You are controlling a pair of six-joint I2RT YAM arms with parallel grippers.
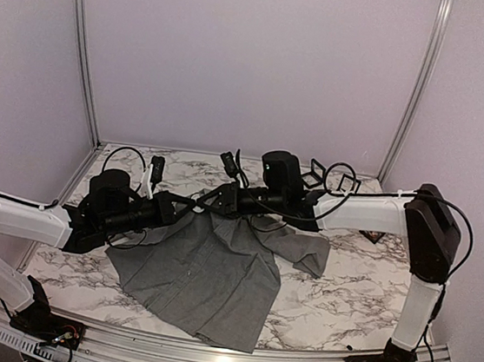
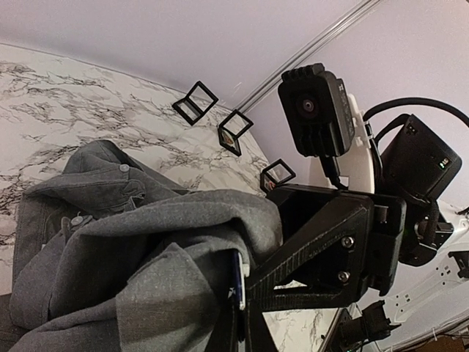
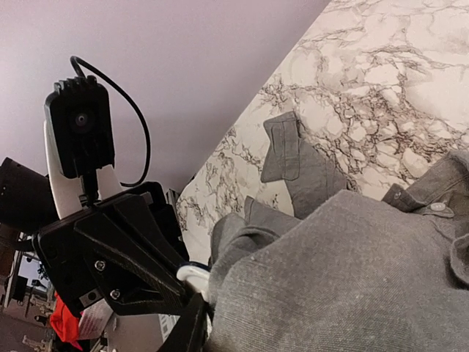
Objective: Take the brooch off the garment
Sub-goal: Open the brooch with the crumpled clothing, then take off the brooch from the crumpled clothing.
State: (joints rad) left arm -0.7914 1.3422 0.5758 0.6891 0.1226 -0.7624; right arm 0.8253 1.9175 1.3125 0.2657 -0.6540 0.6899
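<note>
The grey garment (image 1: 205, 273) lies spread on the marble table, one fold lifted into a peak between both arms. My left gripper (image 1: 197, 204) is shut on that raised fold (image 2: 146, 249). The brooch (image 2: 239, 282) shows edge-on as a thin blue and white disc at the fold's tip. It touches the black finger of my right gripper (image 2: 322, 249). In the right wrist view the brooch (image 3: 192, 275) is a white rim wedged between the cloth (image 3: 352, 279) and the left gripper's fingers (image 3: 128, 253). Cloth hides part of my right gripper (image 3: 194, 323), and its jaw gap does not show.
Three small black square frames (image 2: 196, 103) (image 2: 234, 130) (image 2: 277, 174) stand at the back right of the table (image 1: 344, 280). A shirt cuff (image 3: 289, 150) lies flat on the marble. Purple walls with metal rails (image 1: 414, 87) enclose the table.
</note>
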